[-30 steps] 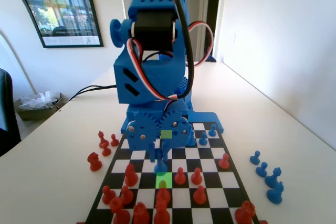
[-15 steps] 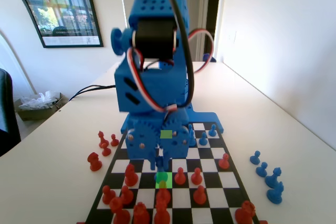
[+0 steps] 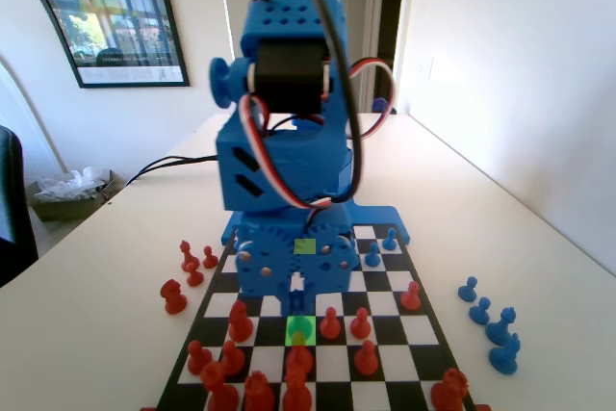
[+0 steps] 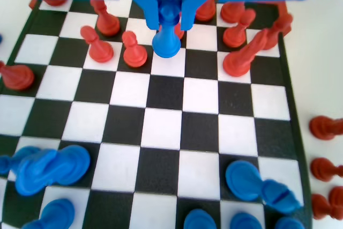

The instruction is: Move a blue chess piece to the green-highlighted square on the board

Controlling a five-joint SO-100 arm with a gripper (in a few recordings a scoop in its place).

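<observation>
The blue two-finger hand holds the small blue plastic pawn with a knobby head between its jaws, low over the bright green-tinted square of the black-and-white chequered board; red plastic pawns stand just beside, so I judge a crooked release can tip the pawn against them; whether its base touches the board I cannot tell; in the fixed view the arm hides the jaws.
</observation>
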